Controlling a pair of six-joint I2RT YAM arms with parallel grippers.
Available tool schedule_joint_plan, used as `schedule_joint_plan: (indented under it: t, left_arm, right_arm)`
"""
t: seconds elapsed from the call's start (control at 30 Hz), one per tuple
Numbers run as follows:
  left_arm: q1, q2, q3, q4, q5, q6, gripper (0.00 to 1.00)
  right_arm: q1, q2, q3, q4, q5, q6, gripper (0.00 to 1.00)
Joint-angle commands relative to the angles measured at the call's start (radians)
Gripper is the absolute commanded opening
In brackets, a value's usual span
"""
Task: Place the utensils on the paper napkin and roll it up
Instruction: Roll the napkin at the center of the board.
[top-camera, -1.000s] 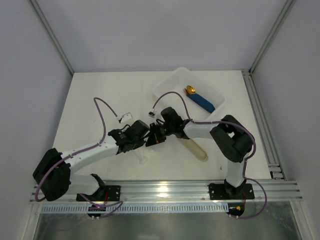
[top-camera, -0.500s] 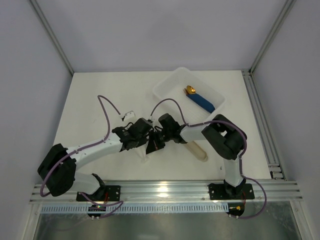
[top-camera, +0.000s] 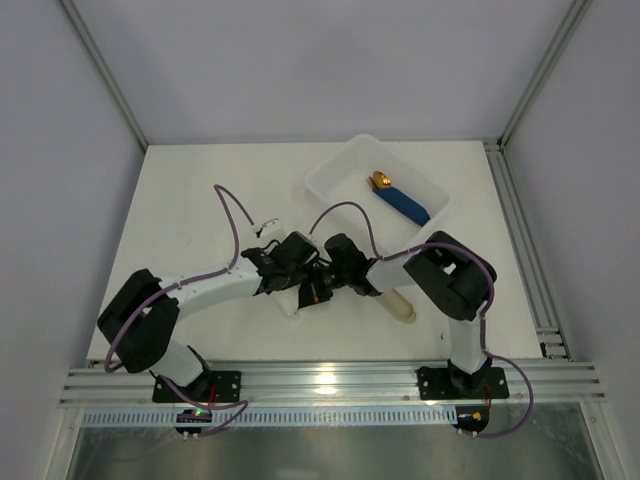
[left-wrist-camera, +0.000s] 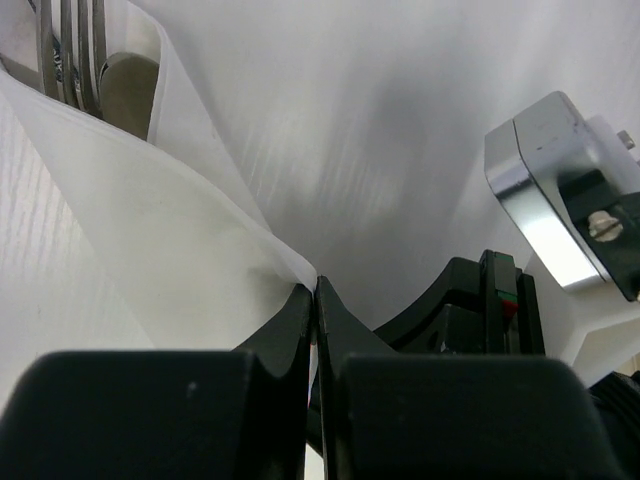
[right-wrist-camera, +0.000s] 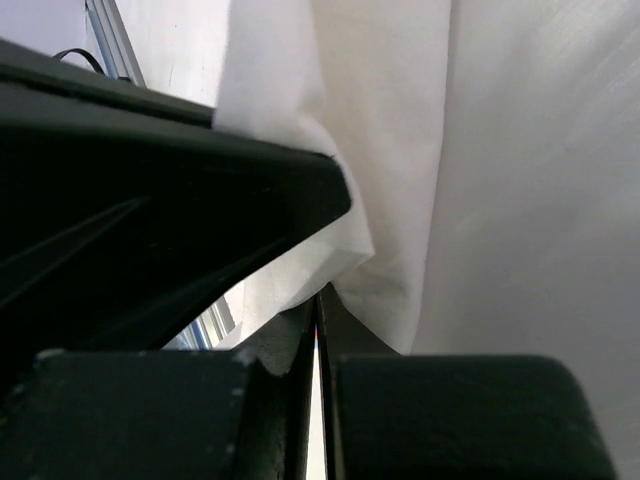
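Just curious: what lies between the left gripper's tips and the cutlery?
Only the paper napkin, folded from the left gripper up to the utensils; the left wrist view shows it.

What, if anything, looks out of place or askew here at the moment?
Nothing looks spilled or damaged. The paper napkin sits in loose, uneven folds rather than a tidy roll, pinched by the left gripper and the right gripper, and the utensils poke out of one fold.
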Motion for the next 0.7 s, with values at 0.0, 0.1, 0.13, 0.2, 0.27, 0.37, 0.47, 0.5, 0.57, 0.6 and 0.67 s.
schedule_joint_plan:
  t: [0.0,0.1,0.13,0.2,0.27,0.37,0.47,0.5,0.57,0.6,0.67]
  left_arm:
    - [0.000,0.026,0.040,0.093,-0.036,0.011,0.00]
    - [0.003,0.061,0.049,0.109,-0.035,0.014,0.00]
    - [0.005,0.069,0.052,0.112,-0.032,0.014,0.00]
    - [0.008,0.090,0.060,0.120,-0.029,0.018,0.00]
    - [0.010,0.098,0.063,0.129,-0.033,0.021,0.00]
    - [0.014,0.115,0.063,0.130,-0.041,0.024,0.00]
    - [0.020,0.130,0.057,0.141,-0.042,0.026,0.00]
    - [0.020,0.135,0.054,0.144,-0.041,0.027,0.00]
    - [0.022,0.144,0.046,0.152,-0.039,0.026,0.00]
    - [0.022,0.147,0.043,0.155,-0.038,0.026,0.00]
    - [0.022,0.150,0.032,0.164,-0.041,0.026,0.00]
  right_arm:
    - [0.004,-0.013,-0.055,-0.008,0.073,-0.011,0.04]
    - [0.006,-0.013,-0.066,0.001,0.079,-0.009,0.04]
    - [0.006,-0.013,-0.066,-0.001,0.082,-0.011,0.04]
    - [0.006,-0.010,-0.067,-0.005,0.087,-0.015,0.04]
    - [0.004,-0.010,-0.064,-0.016,0.090,-0.018,0.04]
    - [0.006,-0.019,-0.066,-0.028,0.096,-0.026,0.04]
    - [0.006,-0.028,-0.064,-0.042,0.108,-0.037,0.04]
    - [0.006,-0.033,-0.066,-0.044,0.112,-0.037,0.04]
    - [0.006,-0.040,-0.067,-0.051,0.113,-0.040,0.04]
    - [0.006,-0.051,-0.069,-0.054,0.115,-0.041,0.04]
    - [0.006,-0.063,-0.073,-0.065,0.119,-0.044,0.04]
